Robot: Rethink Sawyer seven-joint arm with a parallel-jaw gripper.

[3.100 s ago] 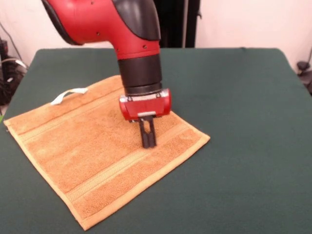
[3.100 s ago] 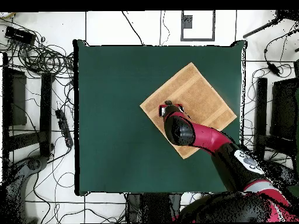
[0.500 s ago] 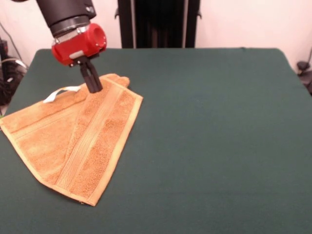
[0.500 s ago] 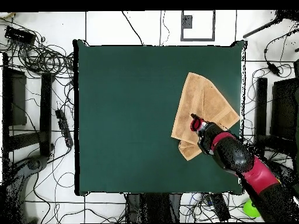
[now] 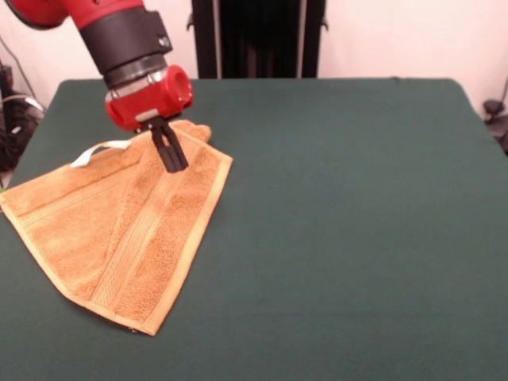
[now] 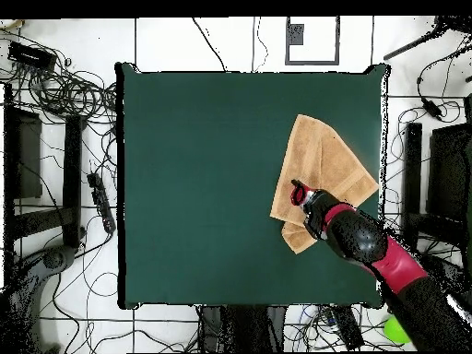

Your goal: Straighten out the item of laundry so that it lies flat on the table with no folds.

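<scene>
My fingers (image 5: 174,161) are drawn together into one dark wedge with their tips holding the towel (image 5: 119,230) up off the table, right at its upper folded corner. I read them as closed, and pinching a bit of the cloth at that corner, though the tips hide how much fabric sits between them.

The towel lies partly on the table (image 5: 357,198) and it is not flat: one flap is doubled over the rest, so it shows as a rough triangle with a long hemmed edge running away from my fingers, down toward the camera in the front view. The stripe band runs along that same line. The white tag loop (image 5: 99,152) pokes out just beside my fingers, on the side away from the bare stretch of green.

What matters for the next move is this: the folded flap hangs off my fingertips and its long axis runs from them toward the near point of the triangle, while the open table lies on the other side of that hemmed edge. From above, my fingers (image 6: 297,193) sit at the towel's (image 6: 318,157) inner edge, with most of the cloth beyond them. So I judge the flap has to be carried across the hem, toward the bare green, to open the fold
</scene>
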